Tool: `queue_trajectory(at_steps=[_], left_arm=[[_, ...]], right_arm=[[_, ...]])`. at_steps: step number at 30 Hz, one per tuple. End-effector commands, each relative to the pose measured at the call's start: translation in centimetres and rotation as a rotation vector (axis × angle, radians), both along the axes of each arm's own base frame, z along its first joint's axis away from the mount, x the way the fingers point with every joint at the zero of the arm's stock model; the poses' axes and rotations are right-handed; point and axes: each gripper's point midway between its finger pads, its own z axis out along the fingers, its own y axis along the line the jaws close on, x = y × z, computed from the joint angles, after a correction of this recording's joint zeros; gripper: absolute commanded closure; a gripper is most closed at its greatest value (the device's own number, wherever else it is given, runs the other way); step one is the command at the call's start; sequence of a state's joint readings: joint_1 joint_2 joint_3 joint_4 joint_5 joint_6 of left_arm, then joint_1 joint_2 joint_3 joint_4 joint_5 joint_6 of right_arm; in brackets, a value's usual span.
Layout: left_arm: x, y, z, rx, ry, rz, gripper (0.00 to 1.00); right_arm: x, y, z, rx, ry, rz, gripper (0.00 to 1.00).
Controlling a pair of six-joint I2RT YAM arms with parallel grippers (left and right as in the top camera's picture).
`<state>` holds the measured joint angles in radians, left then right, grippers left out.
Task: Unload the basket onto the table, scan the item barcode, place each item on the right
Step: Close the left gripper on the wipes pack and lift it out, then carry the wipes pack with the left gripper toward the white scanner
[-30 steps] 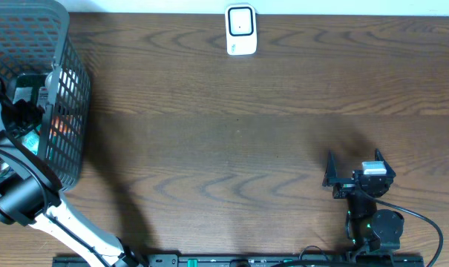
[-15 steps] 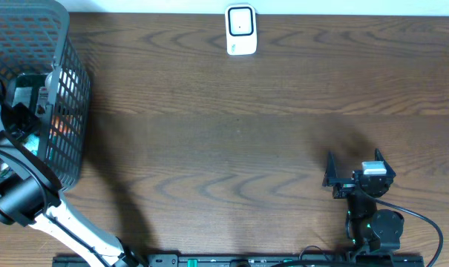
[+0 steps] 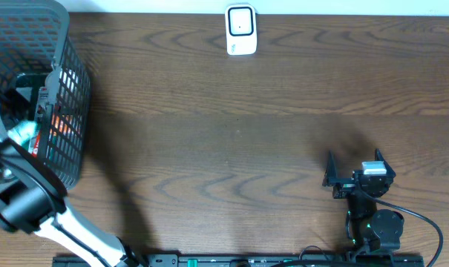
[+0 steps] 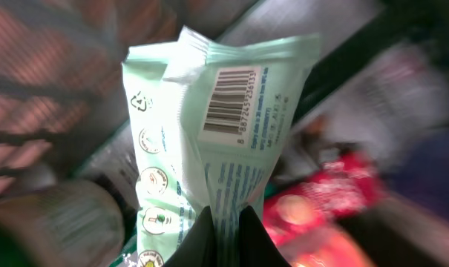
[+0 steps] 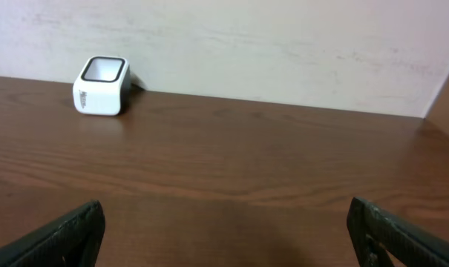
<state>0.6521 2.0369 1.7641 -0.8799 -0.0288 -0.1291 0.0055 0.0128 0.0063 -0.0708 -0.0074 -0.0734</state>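
The next move looks like a trip from basket to scanner. On the dark wood bench (image 3: 246,133), the grey wire basket (image 3: 68,89) fills the upper left of the overhead frame. The little white scanner (image 3: 240,30) sits at top centre, well apart from it to the right. The item is a pale green pack (image 4: 209,133) down in the basket among other stuff, though I can't tell if it's clear of the pile. Its long axis runs up the left wrist frame, and the barcode (image 4: 228,104) is near the upper end, facing the camera. The left tool (image 4: 224,230) is pinched tight on the pack's lower edge, so I'd say that arm does the carrying. The right tool (image 3: 353,167) is parked lower right, spread wide, holding nothing.
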Motion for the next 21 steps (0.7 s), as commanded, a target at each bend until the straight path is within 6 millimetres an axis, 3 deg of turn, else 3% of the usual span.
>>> queue_trajectory(at_steps=[1,7,13,17,21], left_arm=[[1.6,-0.7,10.1,0.153,-0.208,-0.028,0.93],[1.5,-3.3,20.0,0.309,-0.42,-0.068,0.93],[0.2,-8.3,28.6,0.411,-0.625,-0.141,0.93],[-0.8,-13.4,31.5,0.404,-0.695,-0.236,0.93],[-1.4,-20.0,30.8,0.312,-0.678,-0.378,0.92]], right_arm=[[0.0,0.2,-0.2,-0.01,0.006,0.008,0.01],[0.0,0.1,-0.2,-0.01,0.006,0.008,0.01],[0.0,0.2,-0.2,-0.01,0.006,0.008,0.01],[0.0,0.2,-0.2,-0.01,0.006,0.008,0.01],[0.0,0.2,-0.2,-0.01,0.006,0.008,0.01]])
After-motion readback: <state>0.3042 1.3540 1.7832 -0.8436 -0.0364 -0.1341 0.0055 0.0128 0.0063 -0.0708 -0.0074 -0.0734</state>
